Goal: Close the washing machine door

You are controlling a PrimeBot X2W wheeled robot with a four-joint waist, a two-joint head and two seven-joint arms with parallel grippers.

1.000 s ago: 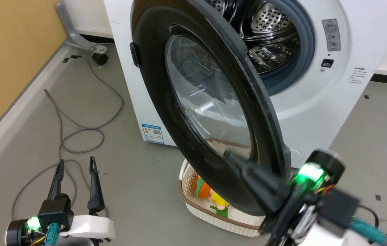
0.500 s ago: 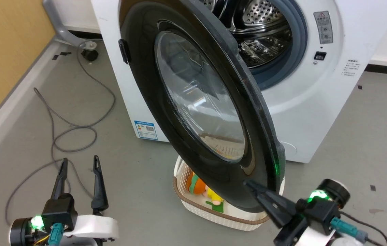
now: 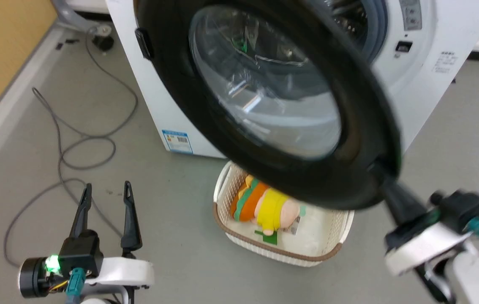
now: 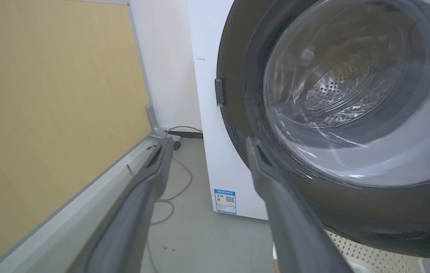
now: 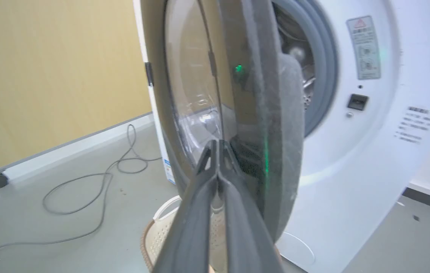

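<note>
Head view has the washing machine door (image 3: 307, 185) swung out from the washing machine (image 3: 425, 93), hinged at that view's left by the small hinge tab (image 3: 139, 42), with its free edge out to the right. The right gripper (image 3: 382, 176) reaches up from the lower right, and its dark fingers meet the black ring at the door's lower right rim. In the right wrist view those fingers are pressed together at the tips with nothing between them, and the tips lie against the door's outer face just beside its thick edge. There the door stands upright and nearly edge-on, with a gap between it and the grey gasket (image 5: 327, 72). From the head camera the round frame looks like an oval, its long line running from upper left to lower right, with the glass bowl facing the robot. The left gripper (image 3: 105, 190) hovers high above the floor, well apart from the door, fingers spread and holding nothing. Under the door's lower rim sits a cream basket (image 3: 281, 253) with a plush toy (image 3: 265, 202) in it.
</note>
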